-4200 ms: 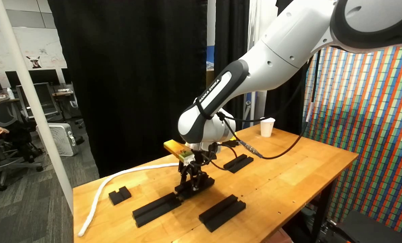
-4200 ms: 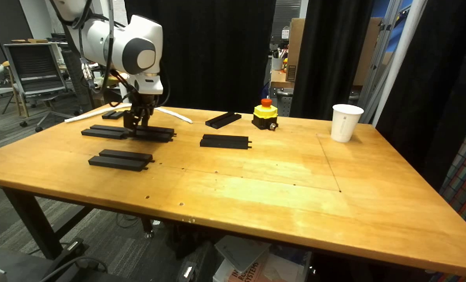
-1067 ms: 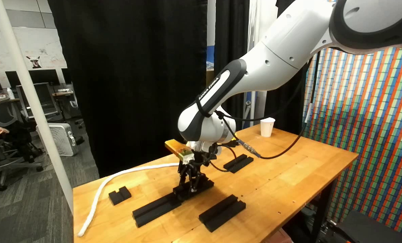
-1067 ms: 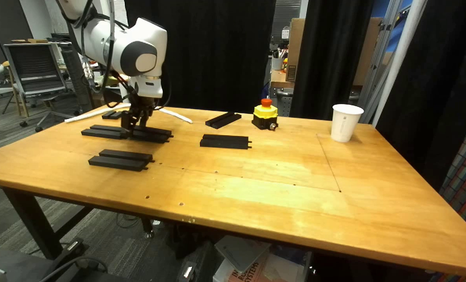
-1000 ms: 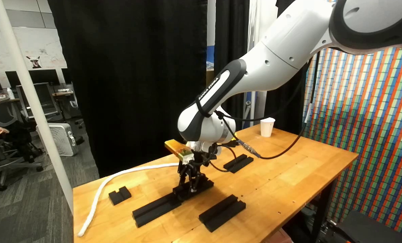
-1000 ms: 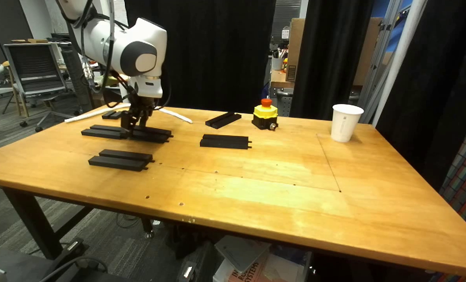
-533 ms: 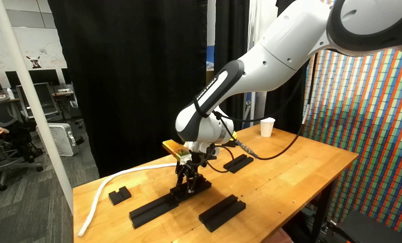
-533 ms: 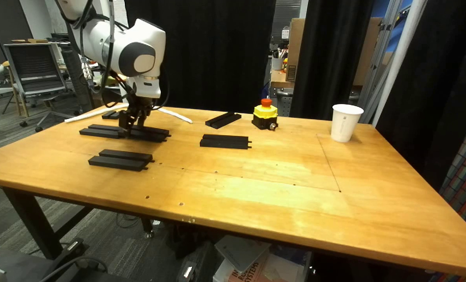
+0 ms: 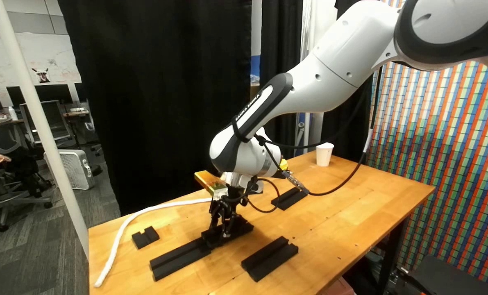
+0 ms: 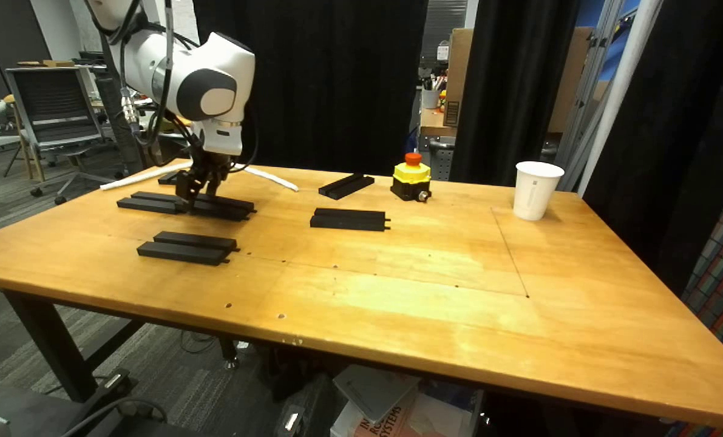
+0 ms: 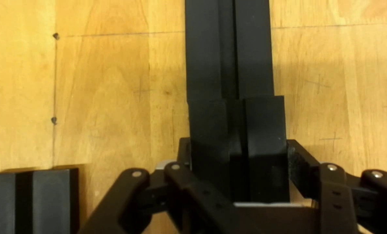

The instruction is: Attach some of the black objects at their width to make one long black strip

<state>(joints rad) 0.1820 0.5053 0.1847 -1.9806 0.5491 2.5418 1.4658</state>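
Broadly, a wooden table (image 9: 350, 200) spreads beneath the white robot arm (image 9: 338, 80), and a white curved strip (image 9: 145, 210) lies near one edge. On the table the long black gripped bar (image 11: 209, 136) meets the adjoining bar (image 11: 203, 48) end to end, a slight step showing at the seam; whether they interlock cannot be told. Alongside, apart from that pair, rests the front bar (image 10: 182, 250); the middle bar (image 10: 348, 222) lies farther off. Closed across the gripped bar's width, the tool (image 11: 239, 159) touches both its sides. Smaller still are a white cup (image 10: 536, 194), a yellow button box (image 10: 411, 174) with a red top, and a notched black block (image 9: 151, 234).
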